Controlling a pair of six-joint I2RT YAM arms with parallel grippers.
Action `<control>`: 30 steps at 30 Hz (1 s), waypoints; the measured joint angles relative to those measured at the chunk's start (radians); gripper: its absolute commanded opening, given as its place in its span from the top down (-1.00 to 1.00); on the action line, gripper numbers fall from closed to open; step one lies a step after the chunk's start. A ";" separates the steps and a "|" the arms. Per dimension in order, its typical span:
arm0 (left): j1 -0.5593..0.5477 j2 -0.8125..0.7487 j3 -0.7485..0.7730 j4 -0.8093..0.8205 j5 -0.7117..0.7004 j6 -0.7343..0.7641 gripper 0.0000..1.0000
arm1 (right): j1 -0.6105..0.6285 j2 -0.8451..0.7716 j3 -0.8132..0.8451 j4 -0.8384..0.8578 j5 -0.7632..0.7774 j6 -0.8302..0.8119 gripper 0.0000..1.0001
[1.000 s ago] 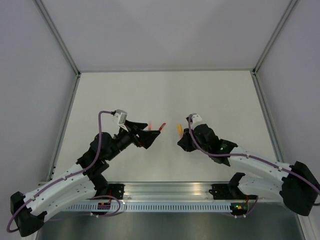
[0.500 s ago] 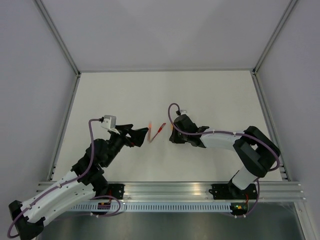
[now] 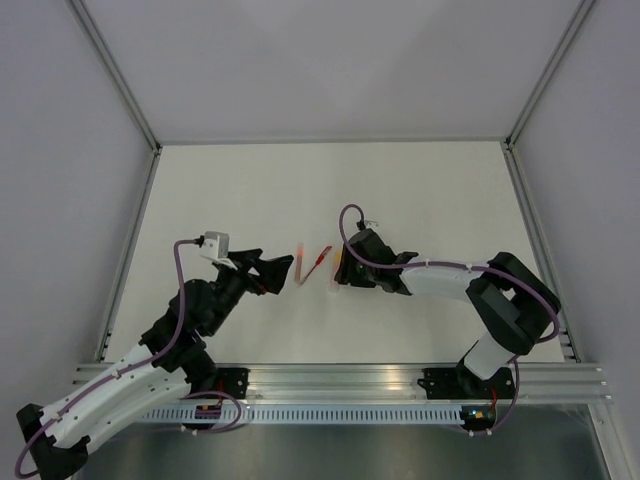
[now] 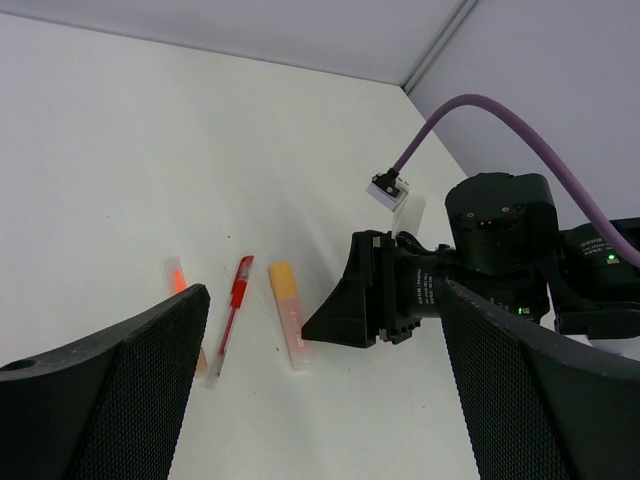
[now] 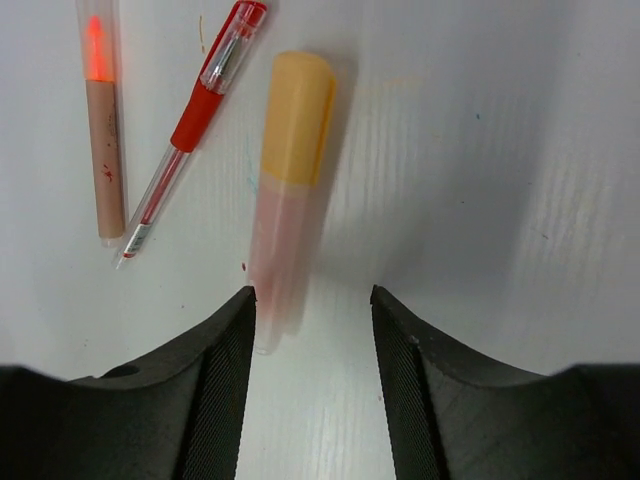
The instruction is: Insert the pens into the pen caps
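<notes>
Three things lie side by side on the white table (image 3: 420,190). A thin tan pen with an orange-red tip (image 5: 103,130) is at the left. A red pen (image 5: 190,130) lies slanted beside it. A thicker tube (image 5: 290,190) is orange at its far end and translucent pink at its near end. My right gripper (image 5: 312,300) is open and low over the table. The tube's near end rests against its left fingertip (image 5: 235,320). My left gripper (image 4: 325,290) is wide open and empty. In its view are the tan pen (image 4: 177,280), the red pen (image 4: 232,310) and the tube (image 4: 287,310).
In the top view the red pen (image 3: 319,259) lies between my left gripper (image 3: 283,268) and my right gripper (image 3: 338,272). The two grippers face each other closely. Aluminium rails border the table's sides, and grey walls stand behind them.
The right arm has swung left and down. The orange tube it held up a second ago now lies on the table. The left gripper has drawn back to the left.
</notes>
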 measured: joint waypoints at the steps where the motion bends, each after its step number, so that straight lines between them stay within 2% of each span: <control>1: 0.000 -0.001 0.000 0.000 0.000 0.001 -0.99 | -0.001 -0.005 0.003 -0.014 0.004 -0.001 -0.14; 5: 0.000 -0.005 0.000 -0.006 0.001 0.012 -0.99 | -0.011 -0.070 0.020 -0.091 0.037 -0.013 -0.26; 7: 0.000 -0.012 0.000 -0.011 0.002 0.019 -0.99 | -0.016 -0.136 0.032 -0.137 0.060 -0.030 -0.46; 9: 0.000 -0.027 0.000 -0.011 0.005 0.029 -0.99 | -0.021 -0.202 0.045 -0.161 0.082 -0.064 -0.87; 12: 0.000 -0.046 0.000 -0.008 0.022 0.045 -0.99 | -0.023 -0.326 0.048 -0.173 0.117 -0.147 -0.96; 18: 0.000 -0.064 0.000 -0.007 0.076 0.074 -0.99 | -0.023 -0.562 -0.035 -0.121 0.171 -0.252 -0.96; 25: 0.000 -0.085 -0.001 -0.003 0.122 0.100 -0.99 | -0.023 -0.785 -0.264 -0.011 0.240 -0.240 -0.96; 30: 0.000 -0.085 -0.010 0.004 0.136 0.112 -0.99 | -0.023 -0.862 -0.278 -0.006 0.306 -0.249 -0.96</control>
